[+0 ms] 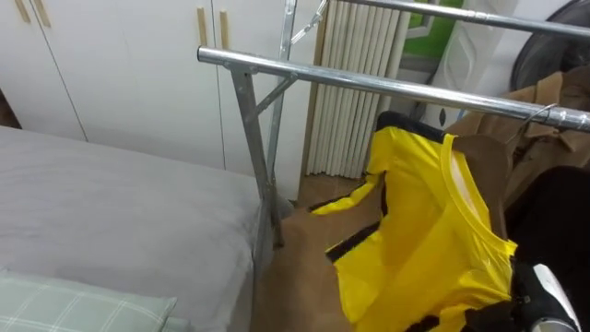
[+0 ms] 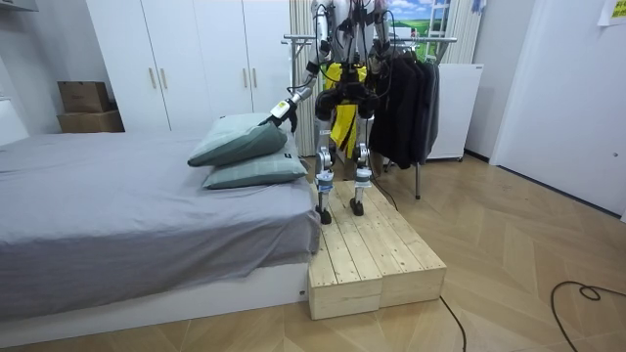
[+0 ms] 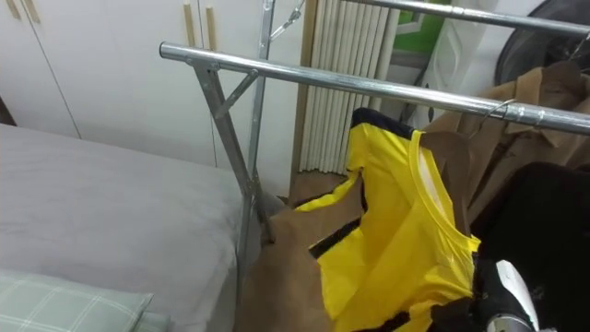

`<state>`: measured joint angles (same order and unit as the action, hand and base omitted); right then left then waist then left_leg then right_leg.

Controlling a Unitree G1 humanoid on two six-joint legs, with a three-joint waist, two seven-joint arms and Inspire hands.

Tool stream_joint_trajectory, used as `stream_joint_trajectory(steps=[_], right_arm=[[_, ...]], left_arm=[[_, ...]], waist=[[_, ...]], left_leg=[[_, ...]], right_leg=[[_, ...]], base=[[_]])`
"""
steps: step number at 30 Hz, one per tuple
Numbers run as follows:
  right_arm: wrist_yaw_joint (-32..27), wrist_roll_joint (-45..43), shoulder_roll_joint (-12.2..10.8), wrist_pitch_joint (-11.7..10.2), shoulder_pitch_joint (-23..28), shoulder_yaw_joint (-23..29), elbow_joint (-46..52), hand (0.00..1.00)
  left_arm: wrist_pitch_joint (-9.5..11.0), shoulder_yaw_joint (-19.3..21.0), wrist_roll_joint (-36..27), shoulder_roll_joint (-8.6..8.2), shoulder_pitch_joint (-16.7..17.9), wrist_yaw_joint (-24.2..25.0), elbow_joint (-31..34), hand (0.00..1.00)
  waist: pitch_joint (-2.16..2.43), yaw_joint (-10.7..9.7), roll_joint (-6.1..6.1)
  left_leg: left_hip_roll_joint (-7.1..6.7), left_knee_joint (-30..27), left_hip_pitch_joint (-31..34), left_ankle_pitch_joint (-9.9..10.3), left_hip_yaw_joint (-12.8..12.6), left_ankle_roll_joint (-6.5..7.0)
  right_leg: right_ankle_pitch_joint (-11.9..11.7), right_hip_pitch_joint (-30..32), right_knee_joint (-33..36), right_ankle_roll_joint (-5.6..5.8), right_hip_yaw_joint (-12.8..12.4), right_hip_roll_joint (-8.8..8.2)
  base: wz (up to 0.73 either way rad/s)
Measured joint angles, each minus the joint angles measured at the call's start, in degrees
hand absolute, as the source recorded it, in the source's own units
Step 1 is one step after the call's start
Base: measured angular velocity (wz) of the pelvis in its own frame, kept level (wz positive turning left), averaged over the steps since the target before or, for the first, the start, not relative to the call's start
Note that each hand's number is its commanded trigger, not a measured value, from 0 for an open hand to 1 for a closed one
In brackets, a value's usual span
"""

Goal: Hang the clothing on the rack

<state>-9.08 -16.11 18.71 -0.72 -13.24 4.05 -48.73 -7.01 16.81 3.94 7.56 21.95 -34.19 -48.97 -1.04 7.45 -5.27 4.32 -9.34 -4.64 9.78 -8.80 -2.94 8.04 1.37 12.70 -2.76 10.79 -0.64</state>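
- Stands on the wooden platform (image 2: 377,249) between the bed (image 2: 117,205) and the clothes rack (image 1: 369,81), facing the rack.
- Stretches the left hand (image 2: 284,110) out over the pillows (image 2: 245,147) on the bed; its fingers are apart.
- Has the yellow shirt (image 1: 415,231), black-trimmed, up just below the rack's rail, beside a brown garment (image 1: 484,148) hung there.
- Shows the right hand (image 1: 548,295) at the shirt's lower right edge; cannot tell how its fingers lie.
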Motion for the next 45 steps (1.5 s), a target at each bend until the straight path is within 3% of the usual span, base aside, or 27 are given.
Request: stream_joint_trajectory(steps=[23,29,35,42,45], right_arm=[[-0.24,0.01,-0.5,0.89,0.64,0.0,-0.02,0.0],[-1.27,4.45,-1.32,0.79,1.58,0.0,0.07,0.0],[-2.86,7.91,-1.48,0.55,1.56,0.03,3.88,0.0],[-2.89,15.29,-1.53,0.53,1.57,0.0,5.38,0.0],[-2.77,23.59,-1.95,0.44,1.56,-0.01,7.29,0.0]], left_arm=[[0.0,-0.01,0.01,0.07,0.06,-0.11,-0.28,0.0],[0.0,-0.09,-0.87,-0.29,-0.04,-0.55,-2.01,0.0],[0.0,-0.09,-1.01,-0.34,-0.08,-0.15,-1.97,0.0],[0.0,-0.06,-1.6,-0.37,-0.14,-0.1,-1.97,0.0],[0.0,-0.07,-2.15,-0.37,-0.35,-0.17,-1.97,0.0]], waist=[[-0.07,-0.2,0.3],[-0.09,-0.83,1.17],[0.21,-1.04,2.33],[0.27,-1.16,2.46],[0.28,-1.28,2.44]], left_leg=[[0.13,0.55,-0.21,-0.02,-0.01,-0.06],[0.22,0.99,-0.92,0.02,-0.95,-0.06],[0.36,1.05,-0.81,0.02,-1.52,-0.08],[0.37,1.05,-0.58,0.01,-2.05,-0.08],[0.37,0.94,0.02,0.01,-2.14,-0.08]], right_leg=[[-0.2,-0.05,-0.07,-0.26,0.02,0.16],[-0.2,-0.22,-0.18,-0.25,-0.95,0.41],[-0.22,0.4,0.08,-0.28,-1.5,0.6],[-0.26,0.91,0.19,-0.35,-2.13,0.67],[-0.31,1.52,0.3,-0.36,-2.33,0.7]], base=[[0.0],[-0.07],[-0.05],[-0.04],[-0.01]])
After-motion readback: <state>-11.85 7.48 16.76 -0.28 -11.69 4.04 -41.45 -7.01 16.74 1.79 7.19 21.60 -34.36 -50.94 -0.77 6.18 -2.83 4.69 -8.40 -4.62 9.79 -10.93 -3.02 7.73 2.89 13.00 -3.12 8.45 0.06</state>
